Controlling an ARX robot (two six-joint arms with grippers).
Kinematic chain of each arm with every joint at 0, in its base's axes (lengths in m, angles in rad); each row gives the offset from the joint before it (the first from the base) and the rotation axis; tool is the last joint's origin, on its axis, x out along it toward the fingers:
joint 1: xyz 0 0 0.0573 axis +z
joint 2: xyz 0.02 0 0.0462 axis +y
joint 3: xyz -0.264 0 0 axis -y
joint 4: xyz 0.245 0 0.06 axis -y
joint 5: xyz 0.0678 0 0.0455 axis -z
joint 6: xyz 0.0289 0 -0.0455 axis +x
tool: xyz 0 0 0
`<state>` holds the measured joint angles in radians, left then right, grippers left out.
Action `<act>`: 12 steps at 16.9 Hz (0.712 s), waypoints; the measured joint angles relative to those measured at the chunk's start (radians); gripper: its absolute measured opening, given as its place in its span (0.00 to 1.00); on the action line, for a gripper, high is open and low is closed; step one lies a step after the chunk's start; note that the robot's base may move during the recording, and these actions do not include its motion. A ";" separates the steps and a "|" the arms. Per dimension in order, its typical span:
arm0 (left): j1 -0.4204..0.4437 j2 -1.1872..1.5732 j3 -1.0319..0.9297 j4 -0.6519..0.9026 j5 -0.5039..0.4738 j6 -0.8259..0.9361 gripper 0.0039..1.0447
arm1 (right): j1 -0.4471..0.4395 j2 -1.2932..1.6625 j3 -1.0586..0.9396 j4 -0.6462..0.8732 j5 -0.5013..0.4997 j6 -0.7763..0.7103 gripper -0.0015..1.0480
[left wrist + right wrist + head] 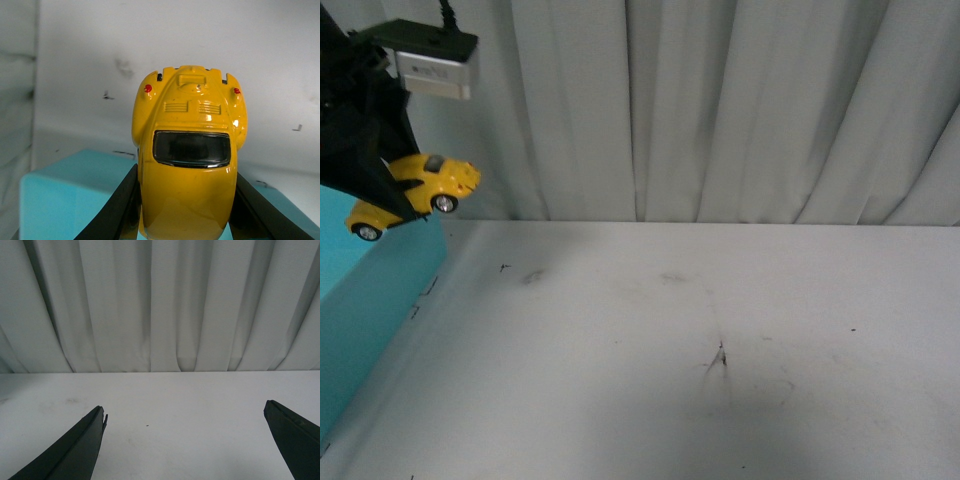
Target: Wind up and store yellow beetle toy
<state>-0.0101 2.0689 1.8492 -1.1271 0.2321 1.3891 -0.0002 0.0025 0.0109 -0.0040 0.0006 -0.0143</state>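
Note:
The yellow beetle toy [415, 192] hangs in the air at the far left of the front view, tilted with one end down, above the teal box [365, 285]. My left gripper [395, 195] is shut on the toy's sides. In the left wrist view the toy [189, 165] fills the middle, dark window and red lights showing, with black fingers [115, 210] on both sides and the teal box [65, 195] beneath. My right gripper [185, 412] is open and empty, its fingers [75, 450] wide apart over the white table.
The white table [700, 340] has faint dark scuff marks near its middle. A pleated white curtain [720, 100] hangs along the back edge. The teal box stands at the table's left edge.

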 joint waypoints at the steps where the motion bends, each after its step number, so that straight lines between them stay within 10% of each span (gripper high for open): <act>1: 0.045 0.000 0.022 0.046 0.046 -0.054 0.39 | 0.000 0.000 0.000 0.000 0.000 0.000 0.94; 7: 0.307 -0.002 -0.082 0.399 -0.014 -0.453 0.39 | 0.000 0.000 0.000 0.000 0.000 0.000 0.94; 12: 0.337 0.109 -0.220 0.561 -0.222 -0.761 0.39 | 0.000 0.000 0.000 0.000 0.000 0.000 0.94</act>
<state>0.3267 2.1780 1.6291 -0.5663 0.0101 0.6277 -0.0002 0.0025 0.0109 -0.0036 0.0006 -0.0143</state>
